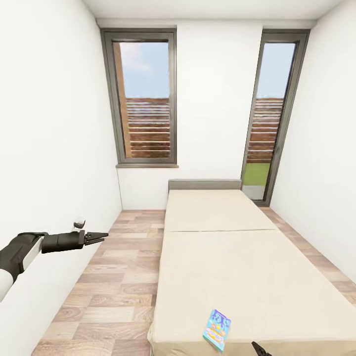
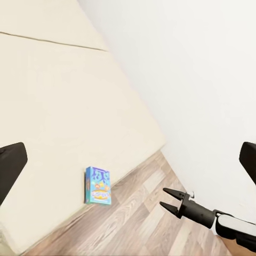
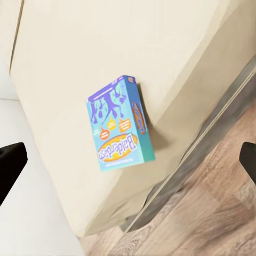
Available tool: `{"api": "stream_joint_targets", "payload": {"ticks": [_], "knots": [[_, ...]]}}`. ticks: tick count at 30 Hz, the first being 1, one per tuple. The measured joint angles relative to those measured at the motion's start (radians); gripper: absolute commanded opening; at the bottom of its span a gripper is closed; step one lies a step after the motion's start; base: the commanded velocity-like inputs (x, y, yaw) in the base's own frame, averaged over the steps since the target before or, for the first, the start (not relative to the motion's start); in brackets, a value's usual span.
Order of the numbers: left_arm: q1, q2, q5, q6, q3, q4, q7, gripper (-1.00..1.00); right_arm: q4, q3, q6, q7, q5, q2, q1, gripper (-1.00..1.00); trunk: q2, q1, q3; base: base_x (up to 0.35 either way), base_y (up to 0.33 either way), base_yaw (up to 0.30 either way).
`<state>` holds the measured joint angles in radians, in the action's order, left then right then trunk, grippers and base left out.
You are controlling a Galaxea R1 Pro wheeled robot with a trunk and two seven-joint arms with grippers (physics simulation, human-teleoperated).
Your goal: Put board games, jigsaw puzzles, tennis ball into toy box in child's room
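Observation:
A board game (image 1: 217, 330), a blue box with a purple and orange cover, sits on the beige bed (image 1: 232, 257) close to its near edge. It is also seen from both wrists (image 2: 98, 185) (image 3: 120, 125). My right gripper (image 1: 259, 348) hovers open just off that edge, a short way from the box, fingers spread (image 2: 164, 197). My left gripper (image 1: 99, 236) is open and empty, out over the wood floor to the bed's left. The table, toy box, jigsaw puzzles and tennis ball are out of view.
A strip of wood-plank floor (image 1: 113, 277) runs between the white left wall (image 1: 49, 148) and the bed. A grey headboard (image 1: 205, 185) and two tall windows (image 1: 146, 99) stand at the far end. A narrower floor strip lies right of the bed.

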<state>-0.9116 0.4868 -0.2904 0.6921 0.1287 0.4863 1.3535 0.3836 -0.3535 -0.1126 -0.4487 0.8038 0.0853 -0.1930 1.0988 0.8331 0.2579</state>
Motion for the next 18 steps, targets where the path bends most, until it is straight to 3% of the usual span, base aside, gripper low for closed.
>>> {"api": "stream_joint_targets", "payload": {"ticks": [18], "knots": [[0.0,-0.01,-0.001,-0.001,0.0,0.0,0.001,1.0,0.004,-0.001,0.001,-0.009,0.006,-0.002,0.0,1.0,0.126,0.069,0.056,0.0,0.0,0.0]]}}
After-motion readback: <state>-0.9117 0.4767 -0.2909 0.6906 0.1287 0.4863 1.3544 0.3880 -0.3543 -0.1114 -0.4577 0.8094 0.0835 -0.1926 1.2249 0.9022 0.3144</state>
